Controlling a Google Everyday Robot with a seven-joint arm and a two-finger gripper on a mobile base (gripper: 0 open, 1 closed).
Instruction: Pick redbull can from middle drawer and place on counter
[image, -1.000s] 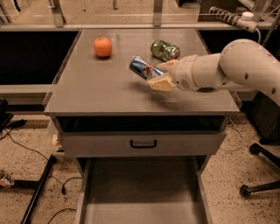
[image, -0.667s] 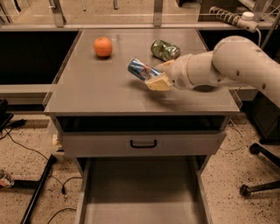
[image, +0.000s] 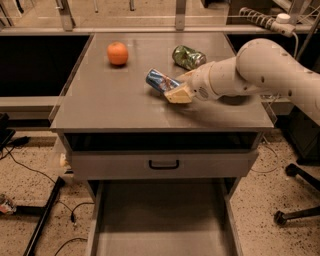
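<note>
The blue-and-silver redbull can (image: 159, 80) is tilted in my gripper (image: 176, 89) over the middle of the grey counter (image: 110, 107). The gripper's tan fingers (image: 179, 94) are opening at the can's right end, and the can sits just at or slightly above the counter top; I cannot tell whether it touches. My white arm reaches in from the right. The middle drawer (image: 162, 225) stands pulled out below, its flat grey floor bare in what shows.
An orange (image: 118, 53) sits at the counter's back left. A crushed green-and-silver can (image: 187, 57) lies at the back, just behind my gripper. A closed drawer front with a black handle (image: 164, 164) is under the counter. A chair base (image: 295, 210) stands at the right.
My gripper and the redbull can have shifted slightly left and down towards the counter top. The orange and green can have not moved.
</note>
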